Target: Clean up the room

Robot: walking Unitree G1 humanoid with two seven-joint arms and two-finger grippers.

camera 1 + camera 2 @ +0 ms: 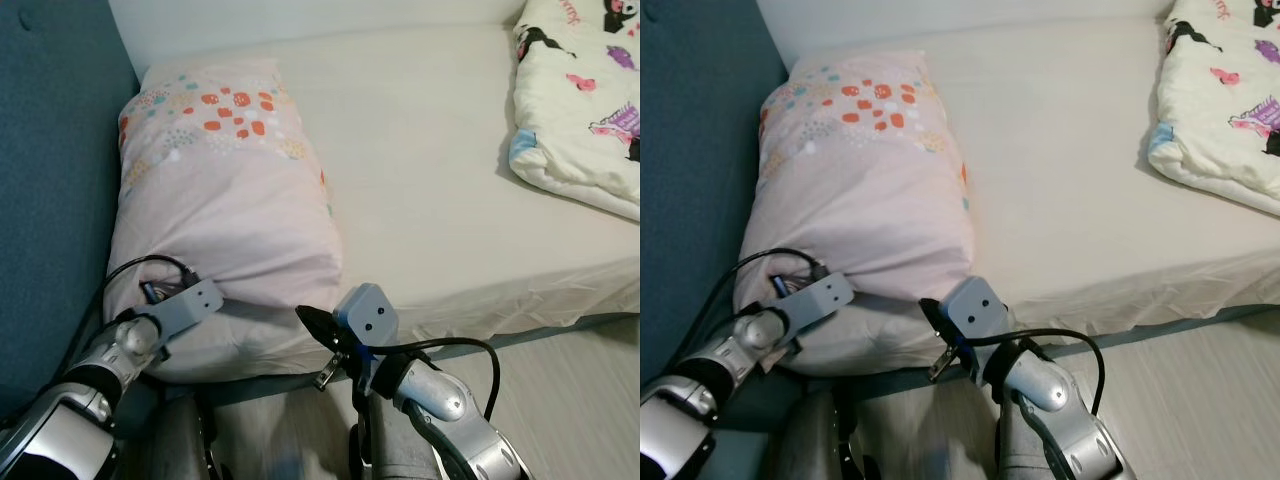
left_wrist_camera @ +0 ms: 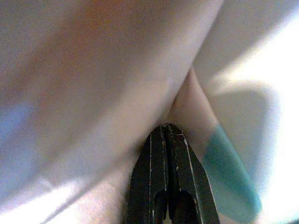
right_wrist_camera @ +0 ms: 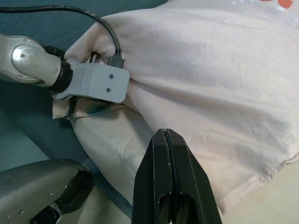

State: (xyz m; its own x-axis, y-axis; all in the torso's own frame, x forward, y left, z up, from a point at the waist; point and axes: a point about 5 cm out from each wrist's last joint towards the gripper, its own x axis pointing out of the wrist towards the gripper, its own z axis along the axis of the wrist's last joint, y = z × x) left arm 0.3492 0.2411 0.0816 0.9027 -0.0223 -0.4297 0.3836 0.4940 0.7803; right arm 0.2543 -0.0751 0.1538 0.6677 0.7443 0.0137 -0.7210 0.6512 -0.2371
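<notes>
Both jaws together: left gripper pressed into pillow at bed edge, right gripper just beside pillow's corner.

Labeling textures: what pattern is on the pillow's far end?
Pale pink pillow with orange-red, white and pastel spots clustered at the far end; clearest in the left eye view.

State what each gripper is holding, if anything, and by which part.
The left gripper, fingers together, is pushed into the near end of the pink pillow; whether it pinches the fabric cannot be told. The right gripper is shut, short of the pillow, holding nothing.
</notes>
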